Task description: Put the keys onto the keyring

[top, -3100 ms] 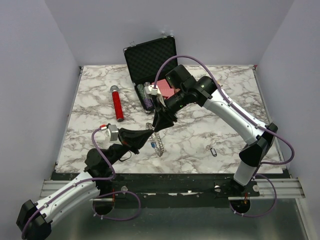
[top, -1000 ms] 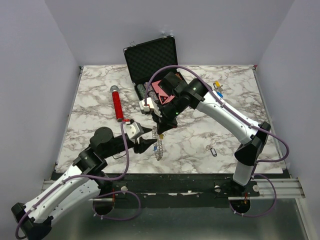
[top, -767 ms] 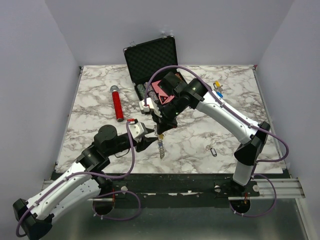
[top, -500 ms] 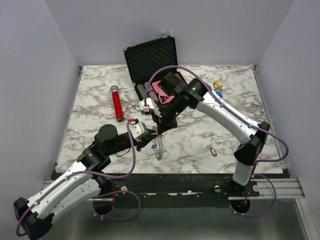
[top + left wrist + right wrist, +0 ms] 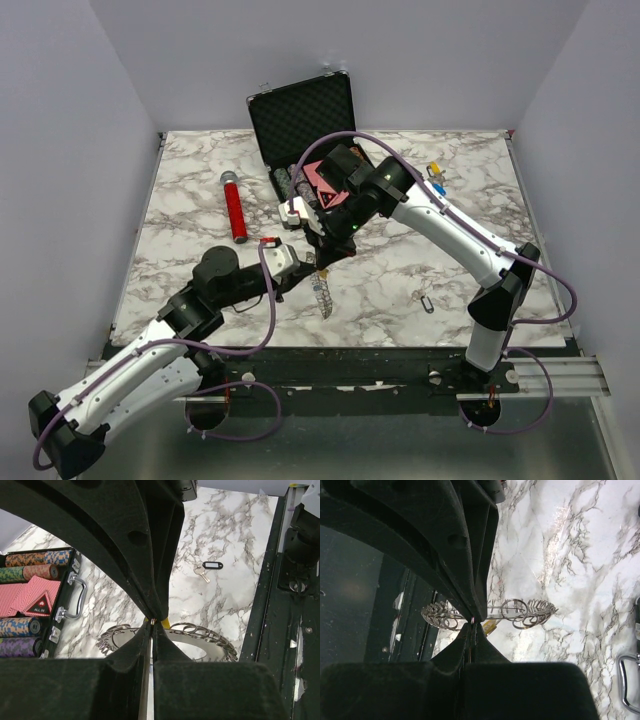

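The left arm (image 5: 213, 272) has edged in closer, and the left gripper (image 5: 297, 277) now sits with its jaws pressed shut at the rim of the keyring (image 5: 321, 292), beside a yellow tag (image 5: 165, 624); what they pinch I cannot tell. The right gripper (image 5: 322, 262) clamps the ring's top in its jaws, hanging it edge-on over the marble surface (image 5: 180, 250). A black-tagged key (image 5: 427, 303) lies well apart, rightward.

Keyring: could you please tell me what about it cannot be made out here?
- Left wrist: keyring middle hidden behind the shut left claw; what it pinches is unclear.
- Right wrist: yellow tag mostly hidden behind the right claw.
- Top: keyring edge-on, too small to show whether the yellow tag hangs from it.
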{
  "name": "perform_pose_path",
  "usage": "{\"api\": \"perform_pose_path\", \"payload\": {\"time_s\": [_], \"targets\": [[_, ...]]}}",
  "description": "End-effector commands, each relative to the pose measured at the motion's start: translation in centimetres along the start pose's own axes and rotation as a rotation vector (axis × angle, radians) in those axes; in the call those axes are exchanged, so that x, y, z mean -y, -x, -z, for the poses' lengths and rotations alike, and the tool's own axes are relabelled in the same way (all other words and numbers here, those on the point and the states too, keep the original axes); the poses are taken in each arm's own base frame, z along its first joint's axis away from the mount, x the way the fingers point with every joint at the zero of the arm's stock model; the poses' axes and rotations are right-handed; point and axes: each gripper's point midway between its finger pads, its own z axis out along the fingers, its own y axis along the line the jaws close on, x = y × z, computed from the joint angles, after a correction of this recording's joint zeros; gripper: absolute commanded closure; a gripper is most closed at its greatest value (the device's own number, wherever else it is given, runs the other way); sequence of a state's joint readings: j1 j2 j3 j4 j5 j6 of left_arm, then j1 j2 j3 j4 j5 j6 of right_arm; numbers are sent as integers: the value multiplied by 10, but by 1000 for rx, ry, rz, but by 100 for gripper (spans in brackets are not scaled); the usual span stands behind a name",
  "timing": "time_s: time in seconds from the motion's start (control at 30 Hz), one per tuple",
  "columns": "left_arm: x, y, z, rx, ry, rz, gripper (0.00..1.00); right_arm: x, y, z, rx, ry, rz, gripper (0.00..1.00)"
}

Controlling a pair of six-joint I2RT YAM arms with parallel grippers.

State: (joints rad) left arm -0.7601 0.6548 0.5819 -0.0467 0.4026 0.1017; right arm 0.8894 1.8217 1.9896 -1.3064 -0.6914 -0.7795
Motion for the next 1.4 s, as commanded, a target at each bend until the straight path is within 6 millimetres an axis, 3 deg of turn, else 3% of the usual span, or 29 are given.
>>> {"api": "perform_pose_path", "payload": {"time_s": [0.0, 0.03, 0.27, 0.47, 0.6, 0.77, 1.37], "targets": [[0, 9, -1, 5, -20, -18, 96, -6, 12, 2, 24, 14, 32, 100], [0, 9, -2, 0, -19, -15, 100, -7, 12, 3, 26, 14, 33, 100], [-10, 15, 1, 33, 62, 46, 100, -13, 16, 4, 50, 31, 30, 98], [-12, 23, 6, 144, 113, 156, 100, -19, 17, 5, 72, 35, 24, 80], [-9, 17, 9, 214, 124, 217, 100, -17, 19, 4, 80, 40, 13, 66], [-9, 14, 14, 276, 144, 260, 100, -16, 24, 7, 93, 38, 13, 58], [-16, 14, 27, 417, 204, 358, 100, -8, 30, 44, 207, 15, -16, 51]]}}
